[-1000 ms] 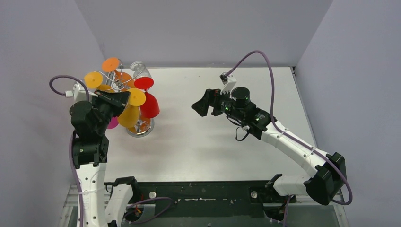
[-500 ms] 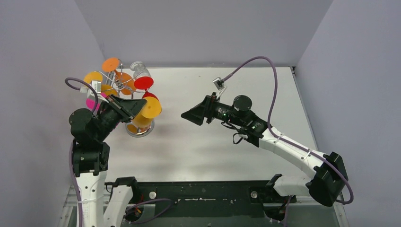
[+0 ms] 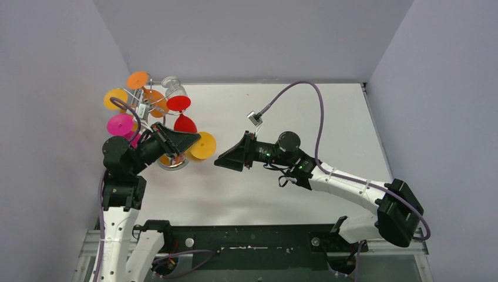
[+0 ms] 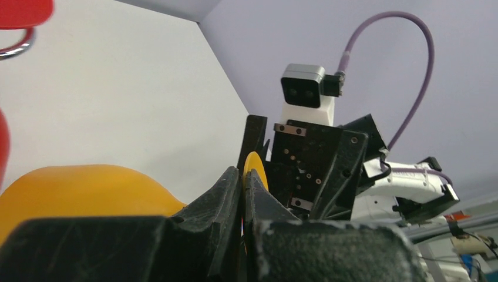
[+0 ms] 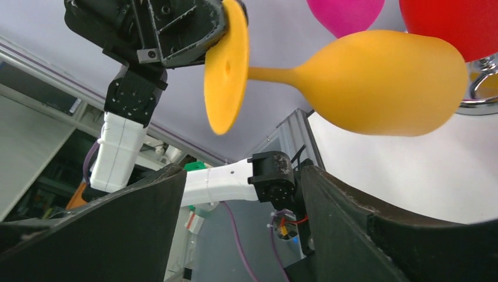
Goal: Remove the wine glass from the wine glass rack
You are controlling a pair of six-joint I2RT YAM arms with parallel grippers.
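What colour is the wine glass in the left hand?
Wine glass: yellow-orange, clearest in right wrist view.

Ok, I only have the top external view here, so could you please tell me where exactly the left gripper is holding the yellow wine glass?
Observer: The left wrist view shows the left gripper shut on the yellow wine glass, at the rim of its round foot, not the stem.
Operator: Thanks. Is the right gripper open?
Observer: Yes; in the right wrist view its fingers stand wide apart, with the foot ahead of them, untouched.
Operator: And is the bowl clear of the rack?
Observer: The right wrist view puts the bowl close beside a red glass and the shiny base of the wine glass rack; whether they touch I cannot tell.
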